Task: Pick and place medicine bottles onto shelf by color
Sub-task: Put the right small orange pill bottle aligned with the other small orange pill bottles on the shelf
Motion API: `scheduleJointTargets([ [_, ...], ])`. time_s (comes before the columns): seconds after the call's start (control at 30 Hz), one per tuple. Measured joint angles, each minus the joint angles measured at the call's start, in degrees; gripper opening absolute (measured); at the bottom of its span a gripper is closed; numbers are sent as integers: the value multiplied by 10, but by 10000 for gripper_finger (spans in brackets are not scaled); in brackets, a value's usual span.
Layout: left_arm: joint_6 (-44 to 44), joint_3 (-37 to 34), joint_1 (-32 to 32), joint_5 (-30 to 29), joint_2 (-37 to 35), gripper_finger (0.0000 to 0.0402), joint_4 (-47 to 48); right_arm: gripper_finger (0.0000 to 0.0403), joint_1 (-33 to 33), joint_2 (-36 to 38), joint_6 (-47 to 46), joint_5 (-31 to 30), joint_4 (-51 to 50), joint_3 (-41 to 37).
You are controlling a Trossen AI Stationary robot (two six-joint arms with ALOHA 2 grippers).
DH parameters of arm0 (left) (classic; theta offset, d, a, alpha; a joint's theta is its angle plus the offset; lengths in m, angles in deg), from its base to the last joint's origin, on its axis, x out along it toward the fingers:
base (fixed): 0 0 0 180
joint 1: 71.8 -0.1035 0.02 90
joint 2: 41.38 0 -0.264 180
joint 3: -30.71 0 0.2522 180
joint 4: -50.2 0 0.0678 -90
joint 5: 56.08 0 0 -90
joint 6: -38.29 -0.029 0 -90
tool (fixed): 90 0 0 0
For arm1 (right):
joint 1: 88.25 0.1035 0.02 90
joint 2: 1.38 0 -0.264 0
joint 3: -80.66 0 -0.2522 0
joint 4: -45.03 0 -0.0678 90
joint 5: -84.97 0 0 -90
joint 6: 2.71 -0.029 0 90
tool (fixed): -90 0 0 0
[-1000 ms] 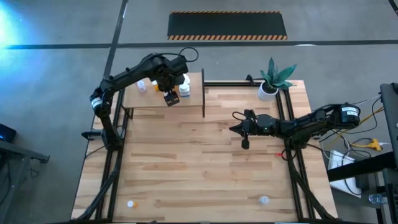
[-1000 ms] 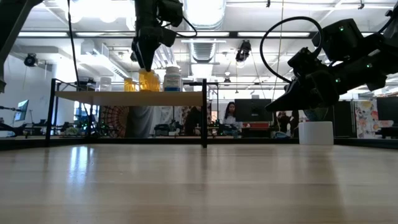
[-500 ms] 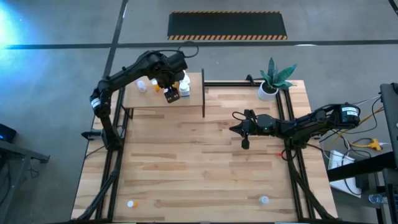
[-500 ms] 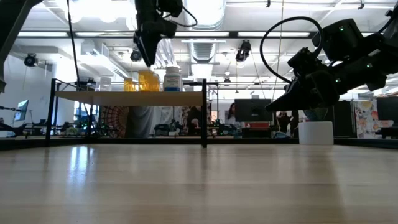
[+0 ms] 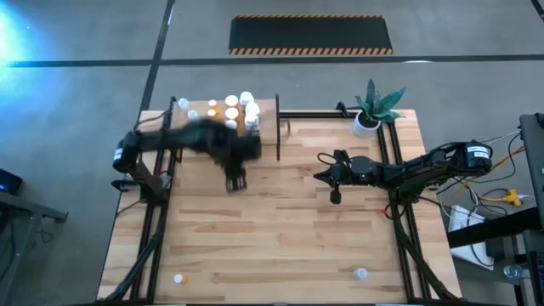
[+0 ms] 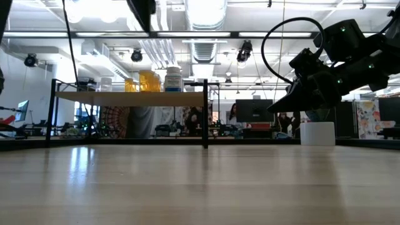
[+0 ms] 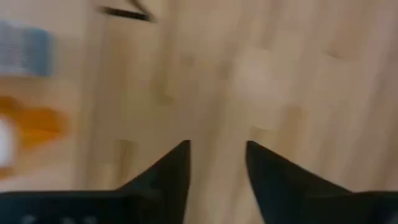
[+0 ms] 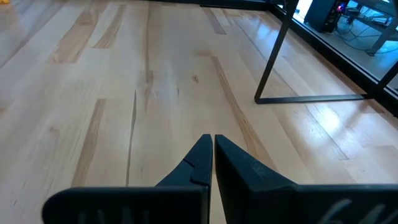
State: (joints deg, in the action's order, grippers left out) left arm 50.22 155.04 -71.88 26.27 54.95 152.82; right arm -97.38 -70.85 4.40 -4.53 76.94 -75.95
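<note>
The shelf (image 5: pixel 265 127) stands at the table's far left. It carries several medicine bottles (image 5: pixel 231 109) with white caps; in the low view orange (image 6: pixel 150 81) and white (image 6: pixel 173 79) ones stand upright on it. An orange bottle (image 5: pixel 178 278) and a clear bottle (image 5: pixel 360 274) stand on the table near its near edge. My left gripper (image 5: pixel 235 180) is open and empty over the table, nearer than the shelf. Its wrist view shows the open fingers (image 7: pixel 217 162) over bare wood. My right gripper (image 5: pixel 327 174) is shut and empty right of the table's middle.
A white pot with a green plant (image 5: pixel 370 115) stands at the far right. A dark upright divider (image 5: pixel 277 127) closes the shelf's right end. Black frame posts (image 8: pixel 273 56) run along the table's edges. Blurred orange (image 7: pixel 31 127) and bluish (image 7: pixel 25 50) bottles show beside my left gripper.
My left gripper has risen from the orange bottles on the shelf and swung fast toward the table's near edge, now over bare table; it is blurred in the high view. The bottles have stayed on the shelf. My right arm has kept still.
</note>
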Motion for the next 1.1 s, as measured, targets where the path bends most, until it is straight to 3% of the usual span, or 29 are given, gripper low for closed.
scheduleJointTargets([
  [0.2,212,-79,153,37,0,20,-28,9,0,0,0,0,0,0],
  [0.47,543,-160,350,87,0,1,-69,9,0,0,-1,0,0,0],
  [0.7,852,-203,479,91,-1,3,-140,9,0,0,-6,7,1,1],
  [0.83,1026,-243,534,91,-3,24,-165,9,0,0,-7,17,5,2],
  [0.93,1106,-268,560,105,-9,57,-192,9,0,0,-11,17,5,2],
  [1.1,1147,-303,570,122,-12,130,-221,9,0,0,-11,17,5,2],
])
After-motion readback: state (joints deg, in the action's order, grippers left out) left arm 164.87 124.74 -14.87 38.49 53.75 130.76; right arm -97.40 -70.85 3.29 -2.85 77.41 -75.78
